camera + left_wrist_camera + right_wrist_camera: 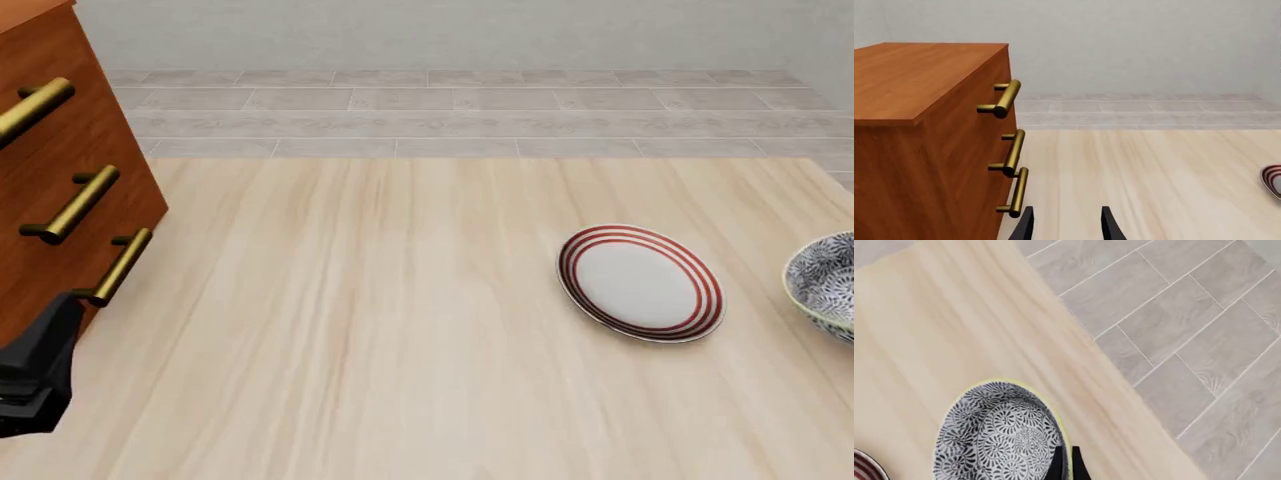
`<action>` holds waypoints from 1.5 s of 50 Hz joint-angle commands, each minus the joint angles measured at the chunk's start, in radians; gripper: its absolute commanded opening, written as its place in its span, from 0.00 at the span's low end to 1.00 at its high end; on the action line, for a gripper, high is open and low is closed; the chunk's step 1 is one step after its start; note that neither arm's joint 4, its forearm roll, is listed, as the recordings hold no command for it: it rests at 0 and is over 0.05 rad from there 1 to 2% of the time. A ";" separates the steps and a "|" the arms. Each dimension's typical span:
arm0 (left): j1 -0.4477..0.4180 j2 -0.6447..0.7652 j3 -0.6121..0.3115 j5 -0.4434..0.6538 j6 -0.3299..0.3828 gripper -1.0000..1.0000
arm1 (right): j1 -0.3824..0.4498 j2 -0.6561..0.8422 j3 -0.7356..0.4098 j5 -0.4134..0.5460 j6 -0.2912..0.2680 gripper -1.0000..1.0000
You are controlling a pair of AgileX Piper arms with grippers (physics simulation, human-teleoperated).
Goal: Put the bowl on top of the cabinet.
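Our left gripper (1067, 225) hangs low beside the cabinet (927, 140), its two dark fingers (1023, 227) spread apart with only bare pale wood surface (1154, 180) between them. They hold nothing. In the front view that arm shows as a dark wedge at the lower left corner, just beside the cabinet's lowest brass handle (118, 267). The cabinet stands at the surface's left end, its three handles stacked on the front that faces the open middle.

Our right gripper (1065, 462) points steeply down near the right edge of the surface. Its fingers sit close together, pinching the pale yellowish rim of the bowl (997, 432), one finger inside the patterned wall and one outside. In the front view the bowl (823, 282) lies at the far right edge, cut off by the frame, and the right arm itself does not show there.

The red-ringed plate (638, 282) rests just to the left of the bowl, well apart from the cabinet. Grey floor tiles (1174, 330) run beyond the surface.
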 commanded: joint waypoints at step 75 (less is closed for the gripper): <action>-0.009 -0.033 0.000 0.017 -0.009 1.00 | 0.443 -0.338 -0.258 0.319 -0.009 0.00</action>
